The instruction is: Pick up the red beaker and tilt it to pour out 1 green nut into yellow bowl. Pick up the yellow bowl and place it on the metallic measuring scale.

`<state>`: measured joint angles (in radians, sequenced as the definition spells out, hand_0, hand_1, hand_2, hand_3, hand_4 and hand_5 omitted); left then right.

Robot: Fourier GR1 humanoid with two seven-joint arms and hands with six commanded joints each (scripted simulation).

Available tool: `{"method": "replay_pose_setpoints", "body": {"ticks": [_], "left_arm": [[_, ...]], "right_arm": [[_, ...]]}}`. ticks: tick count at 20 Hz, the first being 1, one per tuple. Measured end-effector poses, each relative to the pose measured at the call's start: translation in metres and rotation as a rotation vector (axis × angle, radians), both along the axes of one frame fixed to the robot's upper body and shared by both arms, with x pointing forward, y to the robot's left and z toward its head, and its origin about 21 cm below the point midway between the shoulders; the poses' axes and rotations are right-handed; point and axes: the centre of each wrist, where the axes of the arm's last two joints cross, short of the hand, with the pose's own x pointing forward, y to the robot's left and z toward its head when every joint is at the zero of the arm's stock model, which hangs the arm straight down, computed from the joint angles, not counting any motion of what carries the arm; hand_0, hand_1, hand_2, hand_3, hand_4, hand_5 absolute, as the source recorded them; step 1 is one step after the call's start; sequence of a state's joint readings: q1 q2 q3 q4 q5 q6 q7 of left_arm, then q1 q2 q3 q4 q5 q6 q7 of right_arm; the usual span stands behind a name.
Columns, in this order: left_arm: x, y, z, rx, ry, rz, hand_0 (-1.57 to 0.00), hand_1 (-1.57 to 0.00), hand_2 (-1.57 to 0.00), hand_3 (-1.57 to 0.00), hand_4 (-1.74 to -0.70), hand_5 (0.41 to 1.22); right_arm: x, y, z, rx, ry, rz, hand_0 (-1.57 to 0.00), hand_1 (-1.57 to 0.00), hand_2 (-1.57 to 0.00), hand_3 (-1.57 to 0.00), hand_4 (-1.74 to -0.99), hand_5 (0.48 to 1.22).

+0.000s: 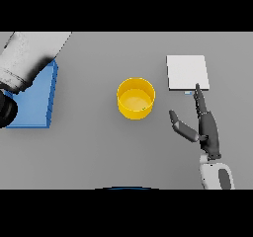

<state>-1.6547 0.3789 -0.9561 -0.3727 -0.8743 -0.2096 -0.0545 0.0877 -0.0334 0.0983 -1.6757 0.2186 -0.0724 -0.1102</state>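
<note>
showing the head view, looking down on the grey worktop (pixel 99 152). near the middle stands the yellow bowl (pixel 136 98), upright and round, its opening facing up; a small green nut (pixel 144 108) lies inside it, close to the wall on the side nearer the robot's right. to the right of the bowl, and apart from it, lies the metallic measuring scale (pixel 187 72), a pale square plate flat on the worktop, with a small tab at its near edge.

the right hand (pixel 207 130) enters from the lower right on a white and grey forearm. its fingers are straight and point away from the robot, toward the scale; the longest fingertip reaches the scale's near edge by the tab, though contact cannot be judged from above. the thumb is spread toward the bowl, well short of its wall. the hand is open and holds nothing, and it lies to the right of the bowl, on the near side of the scale, without touching the bowl.

at the left edge lies a blue tray (pixel 38 98), a flat rectangular block, partly covered by the left arm (pixel 29 58), whose large white and grey segment crosses the upper left corner. a dark rounded part at the far left edge belongs to that arm; whether the left hand's fingers are open or closed cannot be told. the red beaker is nowhere identifiable in this view.
</note>
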Motion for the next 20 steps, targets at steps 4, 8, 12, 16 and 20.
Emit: {"method": "replay_pose_setpoints", "body": {"ticks": [4, 8, 12, 16, 20], "left_arm": [[0.015, 0.082, 0.004, -0.472, 0.016, 0.217, -1.57, -1.57, -1.56, -1.38, -1.73, 1.221], [0.015, 0.149, -0.018, -0.82, 0.028, 0.299, -1.57, -1.57, -1.57, -1.43, -1.74, 1.221], [0.005, 0.197, -0.056, -1.101, -0.051, 0.473, -1.57, -1.57, -1.57, -1.45, -1.74, 1.221], [-0.02, 0.228, -0.103, -1.286, -0.104, 0.615, -1.57, -1.57, -1.57, -1.46, -1.74, 1.221], [-0.056, 0.231, -0.147, -1.372, -0.122, 0.71, -1.57, -1.57, -1.57, -1.45, -1.74, 1.221]], "right_arm": [[0.006, -0.002, -0.001, 0.009, 0.01, 0.012, 0.0, 0.0, 0.0, 0.0, -1.222, 0.59], [0.007, -0.004, -0.004, -0.008, -0.003, 0.015, 0.0, 0.0, 0.0, 0.0, -1.226, 0.587], [0.005, -0.009, -0.007, -0.022, -0.001, 0.025, 0.0, 0.0, 0.0, 0.0, -1.212, 0.604], [0.008, -0.007, -0.001, -0.063, -0.002, 0.04, 0.0, 0.0, 0.0, 0.0, -1.212, 0.641], [0.009, -0.009, -0.004, -0.081, 0.017, 0.04, 0.0, 0.0, 0.0, 0.0, -1.21, 0.66]]}}
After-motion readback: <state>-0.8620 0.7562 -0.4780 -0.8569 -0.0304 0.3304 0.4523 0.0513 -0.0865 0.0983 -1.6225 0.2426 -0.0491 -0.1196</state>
